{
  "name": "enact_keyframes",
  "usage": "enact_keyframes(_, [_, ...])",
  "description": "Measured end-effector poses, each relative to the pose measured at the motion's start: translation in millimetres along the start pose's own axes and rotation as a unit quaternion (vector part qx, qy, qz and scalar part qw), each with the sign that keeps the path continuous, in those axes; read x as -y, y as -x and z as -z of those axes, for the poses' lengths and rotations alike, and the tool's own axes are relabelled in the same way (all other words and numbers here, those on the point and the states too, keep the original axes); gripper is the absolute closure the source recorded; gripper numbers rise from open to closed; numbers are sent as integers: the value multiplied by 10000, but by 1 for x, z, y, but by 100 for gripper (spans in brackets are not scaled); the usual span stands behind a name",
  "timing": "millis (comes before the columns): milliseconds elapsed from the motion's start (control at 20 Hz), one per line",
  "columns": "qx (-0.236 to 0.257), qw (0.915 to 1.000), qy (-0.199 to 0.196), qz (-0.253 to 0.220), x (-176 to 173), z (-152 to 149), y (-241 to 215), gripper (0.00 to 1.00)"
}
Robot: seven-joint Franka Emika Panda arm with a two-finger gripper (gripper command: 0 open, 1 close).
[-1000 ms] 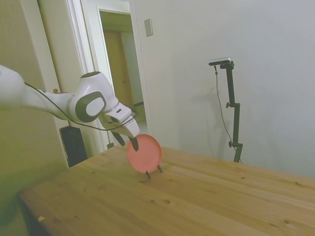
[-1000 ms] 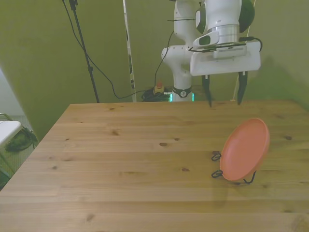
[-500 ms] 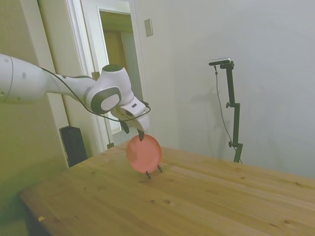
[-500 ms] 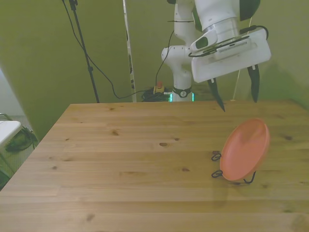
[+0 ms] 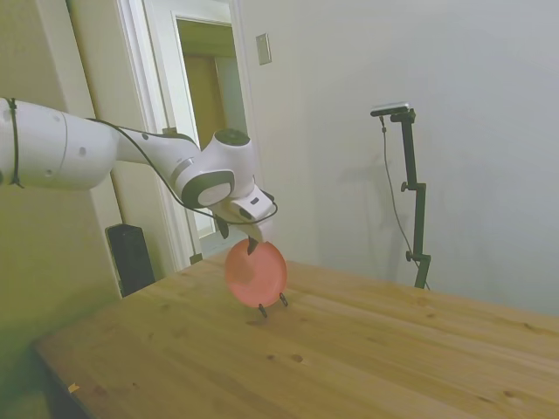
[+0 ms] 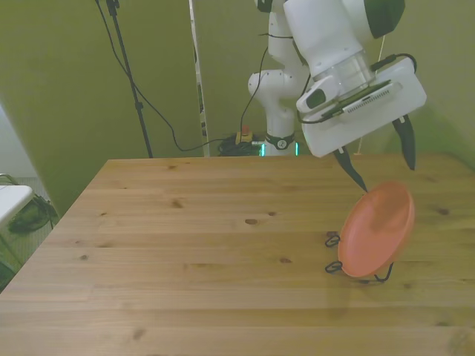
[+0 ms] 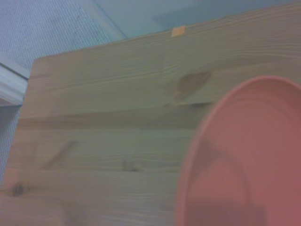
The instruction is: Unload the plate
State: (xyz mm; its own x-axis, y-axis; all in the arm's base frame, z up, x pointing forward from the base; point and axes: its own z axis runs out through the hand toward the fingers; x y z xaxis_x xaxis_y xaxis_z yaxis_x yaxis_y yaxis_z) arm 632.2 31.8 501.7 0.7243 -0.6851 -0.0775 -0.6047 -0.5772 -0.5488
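Note:
The salmon-pink plate (image 5: pixel 256 272) (image 6: pixel 376 230) stands on edge, leaning in a thin black wire stand (image 6: pixel 333 253) on the wooden table, toward the front view's right. My gripper (image 6: pixel 386 176) (image 5: pixel 237 238) is open and tilted, just above the plate's top rim. One fingertip (image 6: pixel 361 185) is close to the rim; the other hangs higher, beyond the plate's far side. Nothing is between the fingers. In the wrist view the plate (image 7: pixel 244 165) fills one corner, blurred, with bare table beside it.
The wooden table (image 6: pixel 185 252) stretches wide on the front view's left of the plate. Its edge (image 6: pixel 453 159) lies a short way past the plate on the front view's right. Cables and a thin pole (image 6: pixel 133 89) stand behind the table.
My gripper has swung over toward the plate, tilted further and is now close to its top rim. The plate and stand have not moved.

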Motion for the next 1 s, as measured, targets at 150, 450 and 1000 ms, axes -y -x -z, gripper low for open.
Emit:
enact_keyframes(150, [45, 10000, -15, 59, 8, -8, 0, 0])
enact_keyframes(450, [98, 9999, -64, 25, 9, -13, -1, 100])
enact_keyframes(1000, [139, 9999, -67, 31, 7, -18, -3, 100])
